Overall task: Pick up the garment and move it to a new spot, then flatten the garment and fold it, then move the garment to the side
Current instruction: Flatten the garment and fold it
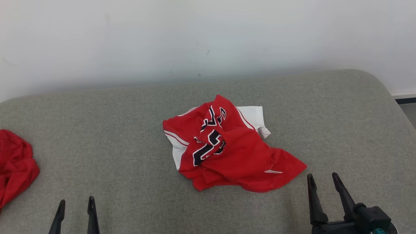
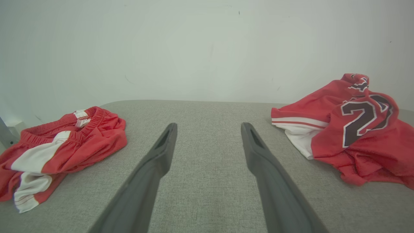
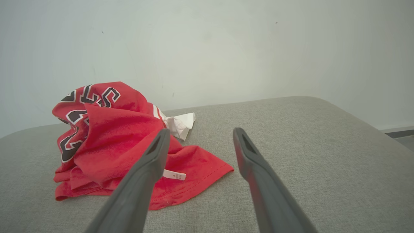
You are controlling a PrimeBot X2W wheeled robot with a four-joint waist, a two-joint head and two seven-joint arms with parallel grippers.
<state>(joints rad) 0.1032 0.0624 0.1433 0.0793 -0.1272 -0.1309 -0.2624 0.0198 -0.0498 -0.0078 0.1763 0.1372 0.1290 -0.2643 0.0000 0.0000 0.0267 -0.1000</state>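
**Grey padded surface with a crumpled jersey and two open grippers**

Grey woven padding [image 1: 113,130] covers the work surface, which ends at a plain pale wall [image 1: 208,39] behind the jersey. The jersey [image 1: 227,146], red with white side panels and dark, white-edged numerals, lies crumpled in a heap near the middle of the padding and rests wholly on it. One flat red flap spreads from the heap toward the robot's right and carries a small white label [image 1: 272,171].

Just beside the tip of that flap, on the jersey's near right side, stands the right gripper [image 1: 322,175]. Its two dark fingers are spread apart with nothing between them, and the head view shows a strip of bare padding separating them from the cloth. In the right wrist view one finger crosses in front of the flap close to the label.

Well to the left of the jersey, and nearer the robot, is the left gripper [image 1: 76,200]. Its fingers are likewise spread wide and hold nothing; the left wrist view shows bare padding between them.

A pair of red shorts [image 1: 14,165] with white panels and an elastic waistband lies bunched far to the left of the jersey, well apart from it.
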